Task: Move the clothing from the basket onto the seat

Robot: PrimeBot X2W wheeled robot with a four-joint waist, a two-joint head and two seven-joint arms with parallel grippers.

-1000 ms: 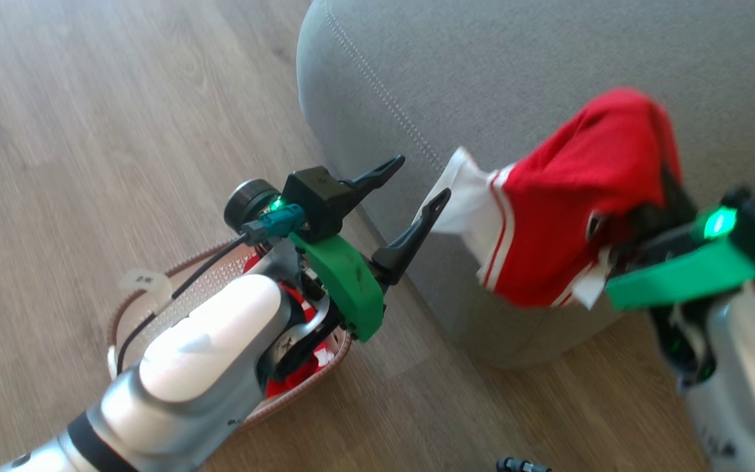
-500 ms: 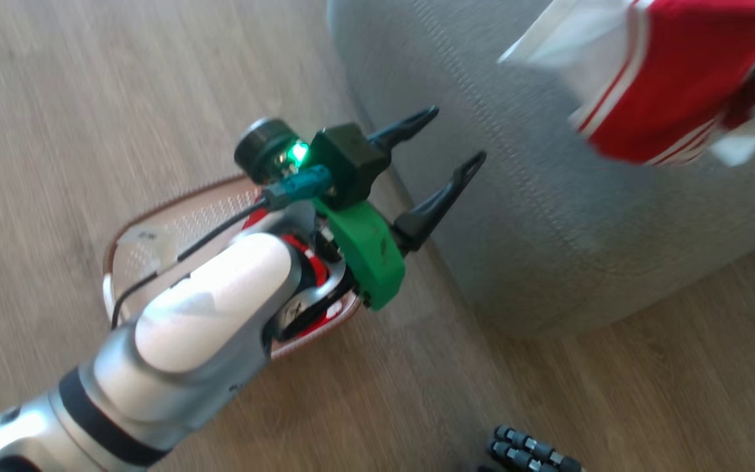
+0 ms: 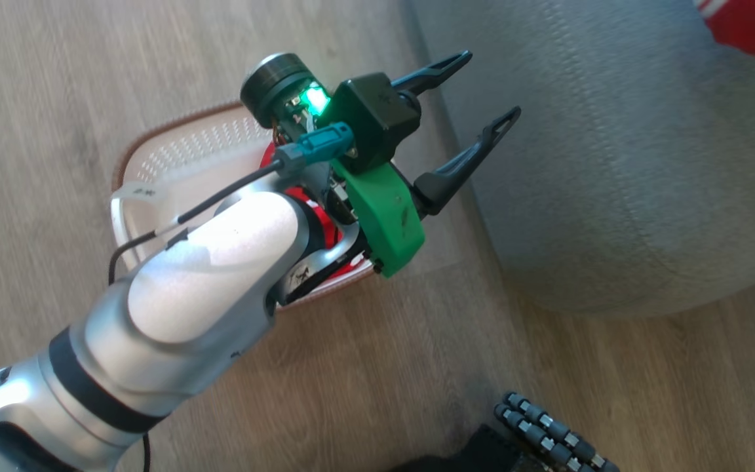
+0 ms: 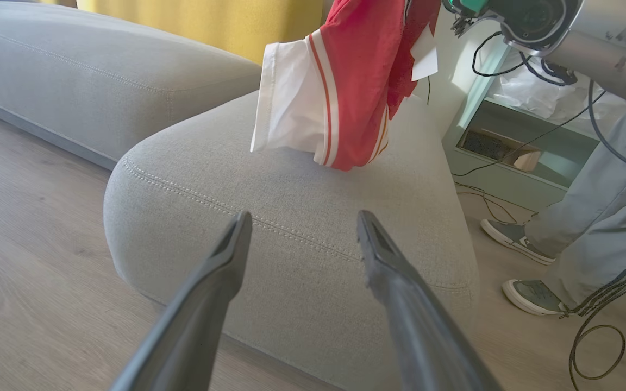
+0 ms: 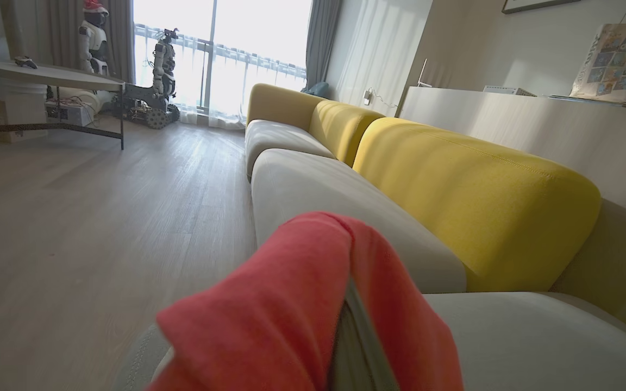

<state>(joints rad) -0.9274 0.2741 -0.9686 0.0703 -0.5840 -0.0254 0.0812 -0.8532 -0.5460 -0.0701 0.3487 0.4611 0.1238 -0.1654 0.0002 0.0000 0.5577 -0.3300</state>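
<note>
One red clothing piece with white panel and stripes (image 4: 345,81) hangs above the grey seat (image 4: 291,217), and its edge shows at the head view's top right (image 3: 751,26). My right gripper (image 5: 352,320) is shut on it, the cloth (image 5: 291,309) draped over its fingers. My left gripper (image 3: 487,88) stands open and empty above the white basket (image 3: 154,141), pointing at the seat's side (image 3: 613,164); its fingers (image 4: 237,239) frame the seat's stitched edge. More red clothing (image 3: 322,226) lies in the basket, mostly hidden under my left arm.
The basket sits on wood floor just left of the seat. A person's legs and shoes (image 4: 530,296) stand right of the seat, beside loose cables (image 4: 595,347). Yellow backrests (image 5: 470,190) line the sofa. A dark ribbed part (image 3: 548,429) lies at the head view's bottom edge.
The head view has swung. My right gripper has carried the red garment from the seat's front edge over the seat. The left gripper stays open above the basket.
</note>
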